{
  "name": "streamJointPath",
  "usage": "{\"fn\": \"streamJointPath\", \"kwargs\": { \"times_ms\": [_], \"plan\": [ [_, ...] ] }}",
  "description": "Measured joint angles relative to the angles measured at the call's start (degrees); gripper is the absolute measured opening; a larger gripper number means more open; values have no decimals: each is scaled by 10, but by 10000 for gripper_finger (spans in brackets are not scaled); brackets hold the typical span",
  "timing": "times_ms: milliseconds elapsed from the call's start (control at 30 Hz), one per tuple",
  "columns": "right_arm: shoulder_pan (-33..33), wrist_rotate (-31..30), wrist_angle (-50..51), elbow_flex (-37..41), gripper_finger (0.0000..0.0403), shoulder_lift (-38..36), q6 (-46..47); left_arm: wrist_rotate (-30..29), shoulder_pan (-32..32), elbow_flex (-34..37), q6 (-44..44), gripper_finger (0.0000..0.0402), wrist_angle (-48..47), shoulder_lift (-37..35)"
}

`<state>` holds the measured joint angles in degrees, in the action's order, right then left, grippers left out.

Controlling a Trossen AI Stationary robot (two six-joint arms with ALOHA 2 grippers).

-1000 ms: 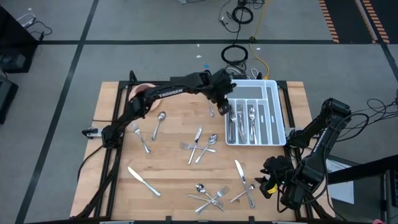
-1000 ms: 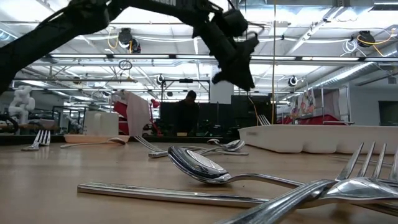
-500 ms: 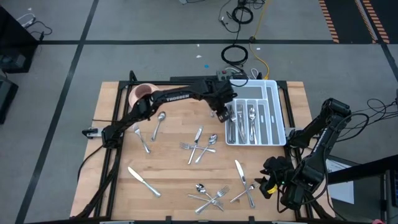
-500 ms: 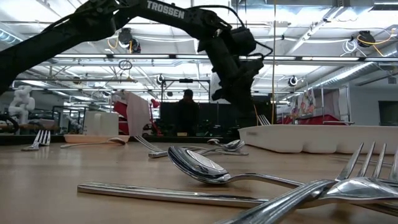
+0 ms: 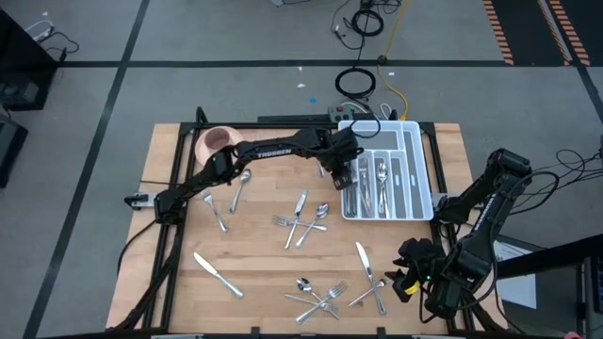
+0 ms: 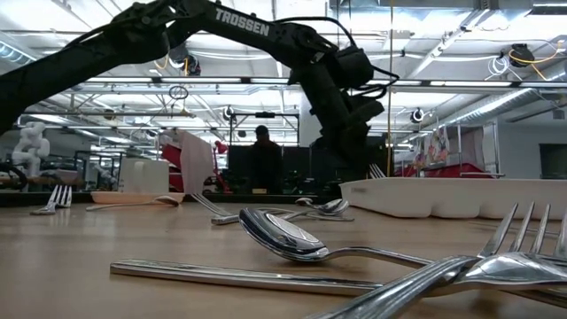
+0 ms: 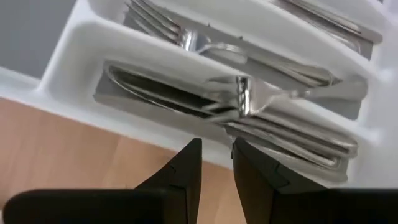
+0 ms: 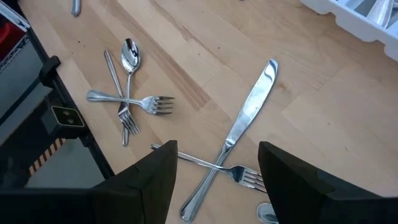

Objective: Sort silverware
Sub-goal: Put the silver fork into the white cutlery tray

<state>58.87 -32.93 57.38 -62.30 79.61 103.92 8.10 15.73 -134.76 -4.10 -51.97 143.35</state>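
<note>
The silverware is partly sorted into a white divided tray (image 5: pixel 421 179) at the far right and partly loose on the wooden table. My left gripper (image 5: pixel 346 173) hangs over the tray's left compartment, slanting down. Its fingers stand a narrow gap apart (image 7: pixel 217 149) with nothing showing between them. Below them lie several knives (image 7: pixel 180 99), and one shiny piece (image 7: pixel 244 94) lies crosswise on top. My right gripper (image 8: pixel 217 186) waits open above a knife (image 8: pixel 242 127) crossed over a fork (image 8: pixel 227 169) near the table's right front.
A pink cup (image 5: pixel 216 141) stands at the far left. Loose pieces lie about: a spoon (image 5: pixel 241 188), a fork (image 5: pixel 216 209), a knife (image 5: pixel 219 275), a crossed group mid-table (image 5: pixel 301 218) and another near the front edge (image 5: pixel 318 298).
My left gripper has come down over the tray's left compartment and drifted slightly toward the near edge, the arm stretching lower across the table. The loose silverware lies as before.
</note>
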Motion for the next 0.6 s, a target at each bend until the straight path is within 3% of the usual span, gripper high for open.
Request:
{"fn": "streamJointPath", "kwargs": {
  "times_ms": [467, 600],
  "plan": [
    [0, 0, -2, 0, 217, 0, -11, 5, 0, -1, -1, 93, 149, 8],
    [0, 0, -3, 0, 217, 0, -11, 4, -2, -1, -12, 93, 148, 6]
  ]
}}
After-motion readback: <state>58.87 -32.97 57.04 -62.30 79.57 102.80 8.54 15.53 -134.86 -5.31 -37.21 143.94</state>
